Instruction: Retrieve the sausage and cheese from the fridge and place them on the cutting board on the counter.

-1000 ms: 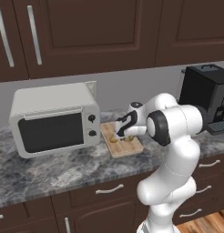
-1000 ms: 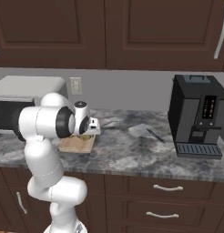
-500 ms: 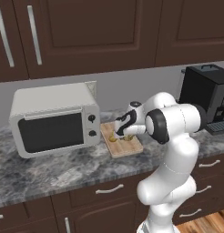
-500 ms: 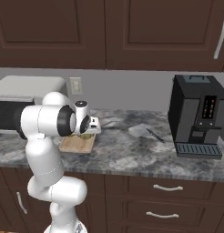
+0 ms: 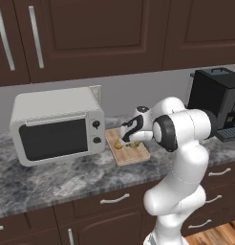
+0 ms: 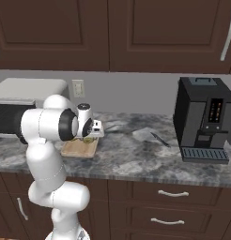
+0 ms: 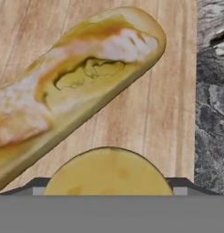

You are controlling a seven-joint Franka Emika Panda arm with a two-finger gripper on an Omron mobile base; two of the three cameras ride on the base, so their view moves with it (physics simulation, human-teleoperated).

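the gripper (image 5: 128, 139) hangs low over the cutting board (image 5: 133, 155), which lies flat on the grey stone counter (image 5: 52, 179) just to the right of the white microwave (image 5: 57, 124). its jaws stand wide apart and close on nothing. in the hand view a long pale sausage (image 7: 73, 86), mottled orange and white, lies slantwise across the wood of the cutting board (image 7: 173, 113), and a rounded yellow piece of cheese (image 7: 107, 173) sits right at the bottom of that view, close under the gripper and just beside the sausage; whether the two touch cannot be told. from the left base view small yellowish bits show on the board beneath the gripper. in the right base view the gripper (image 6: 93, 133) sits above the cutting board (image 6: 77, 150), with the arm's white elbow in front of it. a black coffee machine (image 6: 204, 119) stands well apart to the right on the counter (image 6: 136, 154), under dark brown wall cupboards (image 6: 112, 33).
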